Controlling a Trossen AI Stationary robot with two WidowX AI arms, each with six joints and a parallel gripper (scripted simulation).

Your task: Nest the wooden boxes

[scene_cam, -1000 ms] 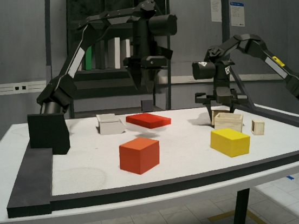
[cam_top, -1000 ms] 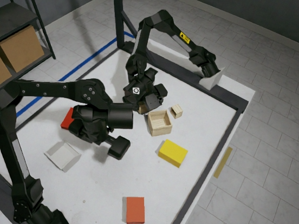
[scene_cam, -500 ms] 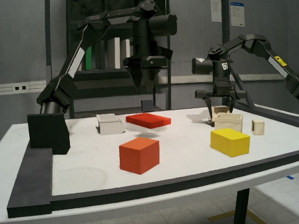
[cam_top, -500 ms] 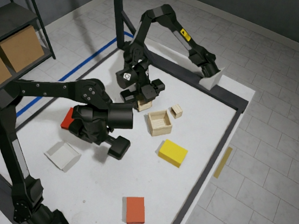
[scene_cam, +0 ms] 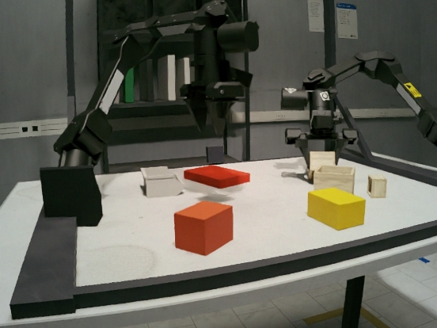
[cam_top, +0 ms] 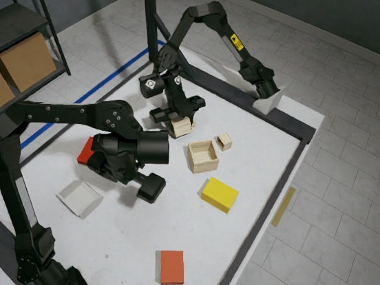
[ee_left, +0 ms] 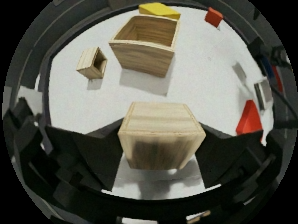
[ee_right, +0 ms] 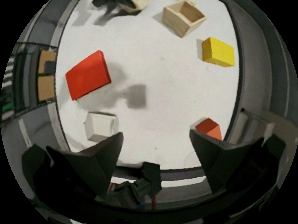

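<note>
Top view: red block (cam_top: 85, 151) partly hidden behind the right arm (cam_top: 117, 151). Exterior view: yellow block (scene_cam: 336, 207) covers the lower front of the largest wooden box (scene_cam: 334, 180). Held box's (ee_left: 161, 135) interior hidden in left wrist view.

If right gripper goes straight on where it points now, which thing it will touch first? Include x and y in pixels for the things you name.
Probably the white table top (cam_top: 138, 234) (scene_cam: 269, 238) (ee_left: 215, 90) (ee_right: 160, 75), between the open fingers of the right gripper (cam_top: 125, 177) (scene_cam: 210, 131) (ee_right: 156, 134), though depth is hard to judge.

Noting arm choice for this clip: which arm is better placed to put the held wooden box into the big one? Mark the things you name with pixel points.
Left, I'd judge: its gripper (cam_top: 182, 120) (scene_cam: 322, 160) (ee_left: 161, 145) already grips the box, near the big open box (cam_top: 203, 156) (scene_cam: 334, 180) (ee_left: 145, 45) (ee_right: 184, 18).
</note>
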